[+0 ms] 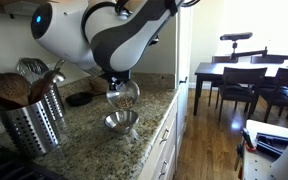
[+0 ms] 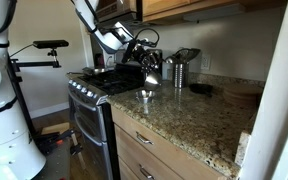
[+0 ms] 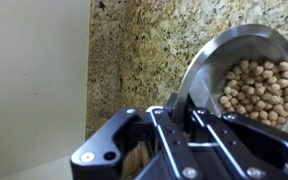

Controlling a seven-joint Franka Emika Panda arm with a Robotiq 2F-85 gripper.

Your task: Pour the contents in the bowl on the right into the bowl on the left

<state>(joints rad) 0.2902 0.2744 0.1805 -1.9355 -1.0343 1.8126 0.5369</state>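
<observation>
My gripper [image 1: 117, 82] is shut on the rim of a steel bowl [image 1: 124, 96] filled with chickpeas [image 3: 254, 88] and holds it in the air. In the wrist view the bowl [image 3: 216, 52] sits at the right, with the jaws [image 3: 180, 108] clamped on its near edge. A second, smaller steel bowl [image 1: 121, 122] stands on the granite counter [image 1: 89, 140] directly below the held one. In an exterior view it shows near the counter's front edge [image 2: 146, 95], with the held bowl [image 2: 152, 79] just above it. I cannot see what the lower bowl contains.
A perforated steel utensil holder [image 1: 29, 128] with wooden spoons stands beside the bowls. A stove [image 2: 96, 88] with a pan adjoins the counter. A metal canister [image 2: 180, 70] stands near the wall. A dining table and chairs [image 1: 249, 75] stand beyond the counter.
</observation>
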